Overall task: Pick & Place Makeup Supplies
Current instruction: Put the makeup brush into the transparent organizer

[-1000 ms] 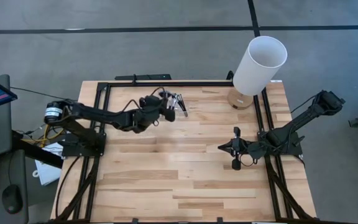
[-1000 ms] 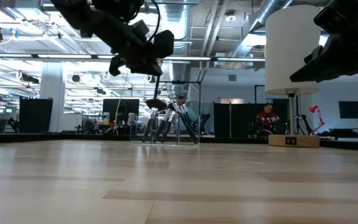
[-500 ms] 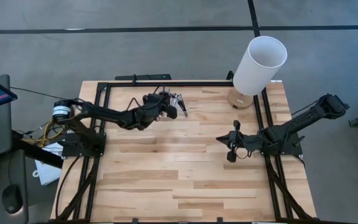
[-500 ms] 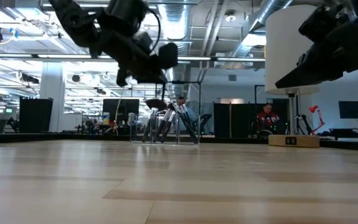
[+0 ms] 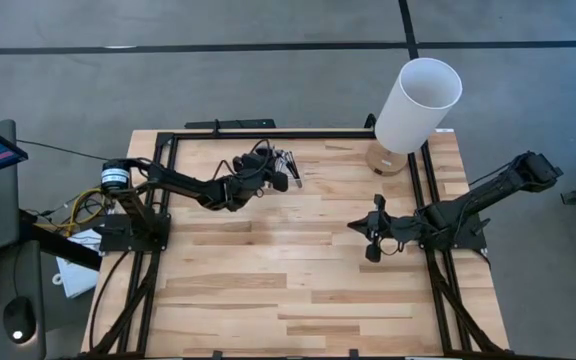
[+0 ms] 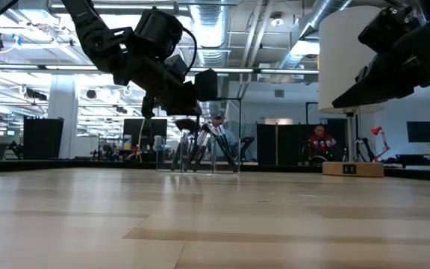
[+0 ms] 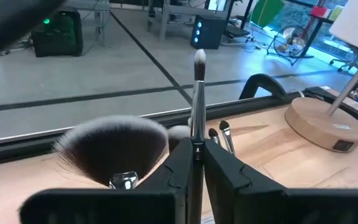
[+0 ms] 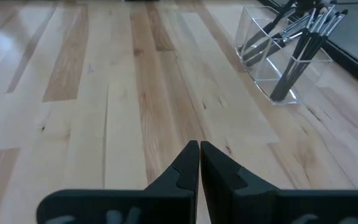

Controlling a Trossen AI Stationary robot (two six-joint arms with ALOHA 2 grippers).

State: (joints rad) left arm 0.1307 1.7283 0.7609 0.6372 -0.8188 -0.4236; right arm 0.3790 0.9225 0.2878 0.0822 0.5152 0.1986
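Slim black-handled makeup brushes (image 6: 204, 146) stand leaning, splayed apart, in a clear holder (image 8: 277, 56) at about eleven o'clock on the table. One slim brush (image 7: 198, 99) (small dark, pale-tipped bristles) stands upright, pinched at its handle between dark fingers. Beside it spreads a wide fluffy dark brush head (image 7: 114, 146).

Brushes (image 5: 284, 160) stand in a holder (image 8: 277, 68) left of the cylinder (image 5: 417, 104).
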